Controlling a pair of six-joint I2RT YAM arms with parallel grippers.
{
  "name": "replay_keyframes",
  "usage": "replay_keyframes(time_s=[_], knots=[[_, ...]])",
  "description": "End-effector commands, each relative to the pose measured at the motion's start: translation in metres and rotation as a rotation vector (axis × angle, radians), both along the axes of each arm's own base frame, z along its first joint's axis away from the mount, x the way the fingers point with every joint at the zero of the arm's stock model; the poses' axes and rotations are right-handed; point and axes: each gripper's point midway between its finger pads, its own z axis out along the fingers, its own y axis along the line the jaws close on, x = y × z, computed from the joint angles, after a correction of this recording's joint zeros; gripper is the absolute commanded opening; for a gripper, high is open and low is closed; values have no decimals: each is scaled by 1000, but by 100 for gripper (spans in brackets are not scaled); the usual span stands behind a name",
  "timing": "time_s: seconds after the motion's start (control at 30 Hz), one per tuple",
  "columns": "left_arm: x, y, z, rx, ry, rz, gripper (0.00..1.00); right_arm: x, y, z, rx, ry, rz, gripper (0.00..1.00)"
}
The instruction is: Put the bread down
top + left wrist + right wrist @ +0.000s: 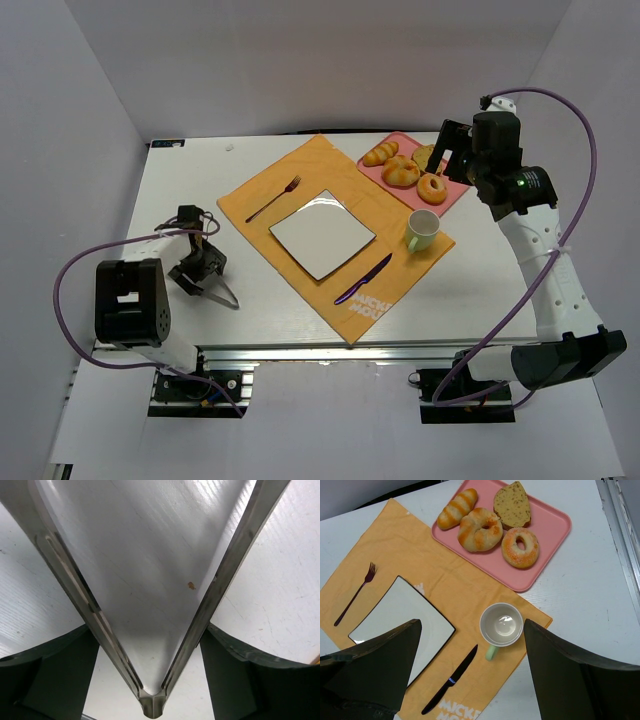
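Several breads lie on a pink tray (551,519) at the back right: a striped roll (457,508), a twisted bun (480,528), a brown slice (512,504) and a sugared ring (530,555). The tray also shows in the top view (457,194). A white square plate (322,235) sits on an orange placemat (255,205). My right gripper (445,150) is open and empty, high above the mug and tray. My left gripper (205,268) is at the left of the table, open around metal tongs (75,590) near their hinge. The tongs' arms spread wide over bare table.
On the placemat lie a fork (275,200) left of the plate, a dark knife (365,278) in front of it, and a green-handled mug (423,228) at its right. White walls enclose the table on three sides.
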Motion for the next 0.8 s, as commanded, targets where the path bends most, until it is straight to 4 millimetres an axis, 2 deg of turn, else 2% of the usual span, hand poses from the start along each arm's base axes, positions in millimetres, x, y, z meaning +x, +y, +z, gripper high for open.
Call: replay_keyframes(time_s=[0.0, 0.13, 0.2, 0.23, 0.33, 0.37, 0.43, 0.47, 0.53, 0.57, 0.63, 0.67, 0.7, 0.77], knots=[[0, -2, -6, 14, 3, 0, 86, 1, -4, 25, -5, -83, -10, 89], [1, -1, 1, 18, -14, 6, 79, 0, -4, 26, -2, -85, -7, 90], [7, -1, 13, 20, -44, 3, 72, 0, -2, 27, 5, -88, -3, 89], [16, 0, 23, 25, -74, 3, 71, -1, -2, 27, 8, -89, -1, 89], [24, 2, 45, 36, -108, -4, 68, 0, 1, 27, 20, -85, 8, 89], [34, -8, 65, 35, -150, -49, 66, 0, 2, 28, 27, -87, 14, 89], [43, -8, 88, 42, -189, -72, 66, -1, 3, 29, 36, -88, 15, 89], [56, -8, 115, 53, -246, -87, 66, -1, 4, 29, 44, -85, 13, 89], [58, -7, 143, 81, -278, -114, 65, -1, 6, 29, 56, -77, 15, 89], [64, -6, 167, 91, -324, -119, 64, -1, 7, 28, 66, -73, 16, 89], [68, -8, 191, 101, -372, -148, 64, 1, 9, 28, 71, -68, 17, 89], [70, -9, 201, 102, -390, -163, 64, 2, 9, 34, 77, -79, 16, 89], [76, -12, 220, 101, -434, -179, 64, 2, 8, 36, 76, -81, 11, 89], [87, -26, 233, 83, -468, -251, 64, 3, 6, 47, 79, -105, -2, 89]])
